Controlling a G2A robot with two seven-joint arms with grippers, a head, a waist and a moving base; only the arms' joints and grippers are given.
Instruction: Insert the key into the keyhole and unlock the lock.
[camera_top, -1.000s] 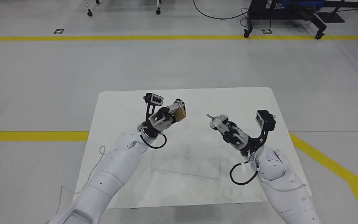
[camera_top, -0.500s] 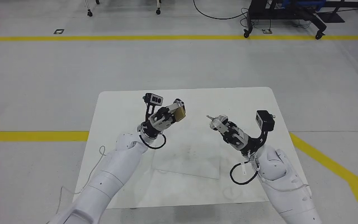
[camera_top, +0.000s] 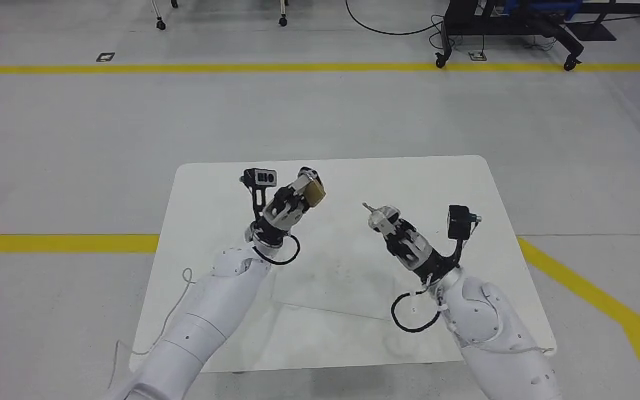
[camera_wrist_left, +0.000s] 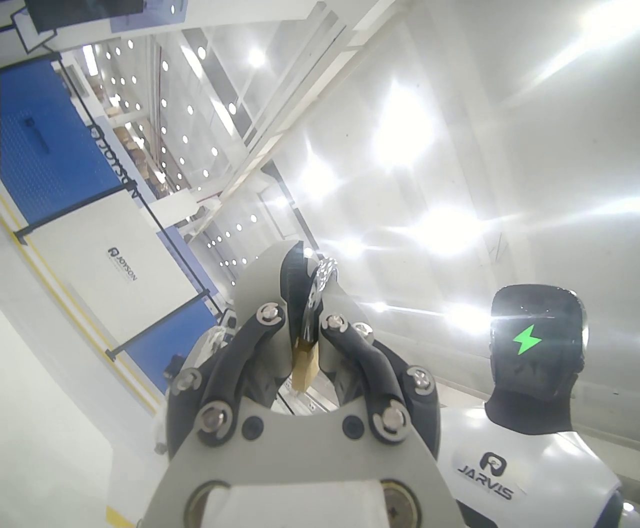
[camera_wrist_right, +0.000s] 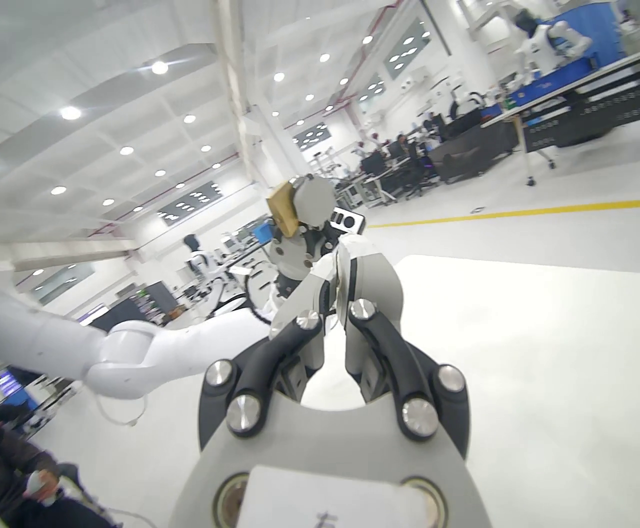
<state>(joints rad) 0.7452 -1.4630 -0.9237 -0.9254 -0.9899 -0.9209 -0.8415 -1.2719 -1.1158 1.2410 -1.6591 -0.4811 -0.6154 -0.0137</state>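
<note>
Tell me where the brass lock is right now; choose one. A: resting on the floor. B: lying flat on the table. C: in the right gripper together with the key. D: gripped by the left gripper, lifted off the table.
D: the left gripper is shut on the lock, raised above the white table, while the right gripper holds the key apart from it.

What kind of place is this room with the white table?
Probably a robotics test hall or workshop: yellow floor lines, another white robot at a blue workbench, and rows of desks.
</note>
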